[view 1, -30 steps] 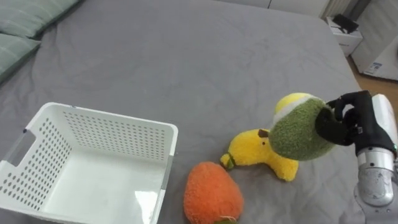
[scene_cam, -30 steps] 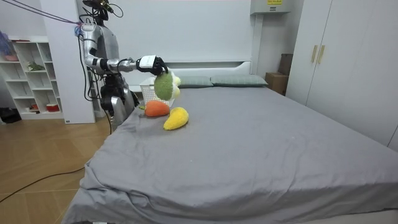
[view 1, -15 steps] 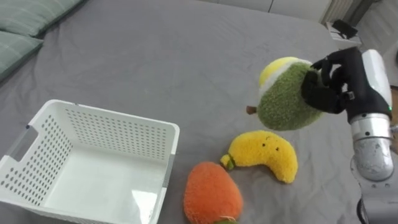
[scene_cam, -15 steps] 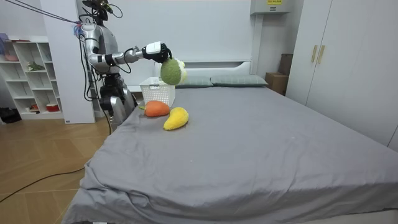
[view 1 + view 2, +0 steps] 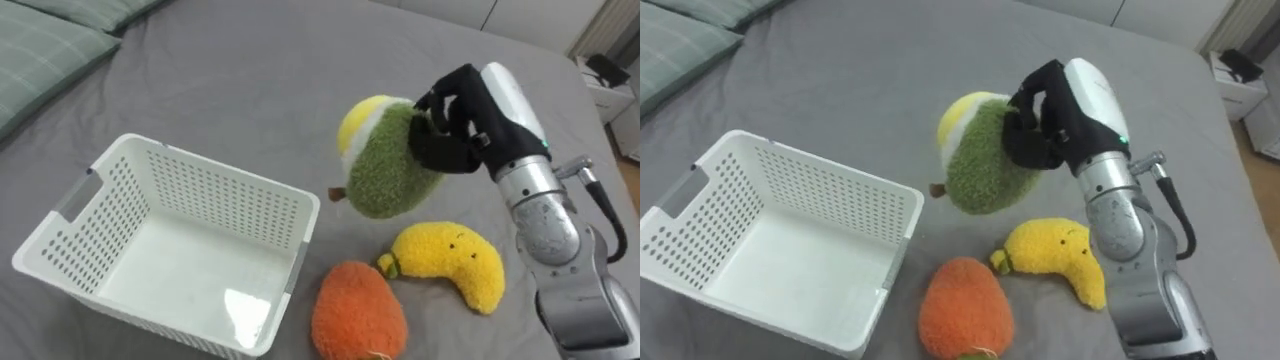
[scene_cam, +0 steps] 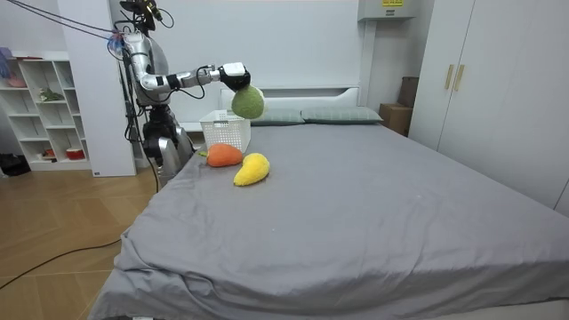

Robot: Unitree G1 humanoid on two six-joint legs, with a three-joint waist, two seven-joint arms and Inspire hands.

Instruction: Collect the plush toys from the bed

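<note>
1 green plush (image 5: 385, 175), clutched in right hand (image 5: 455, 135), hangs beside basket (image 5: 220, 195) rim.

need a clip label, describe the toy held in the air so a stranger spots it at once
On the grey bed, right of the white basket, lie an orange plush and a yellow banana plush. Above them the fingers of the right hand curl round a fuzzy green plush with a pale yellow end: the only green toy, and the only one off the bed.
</note>
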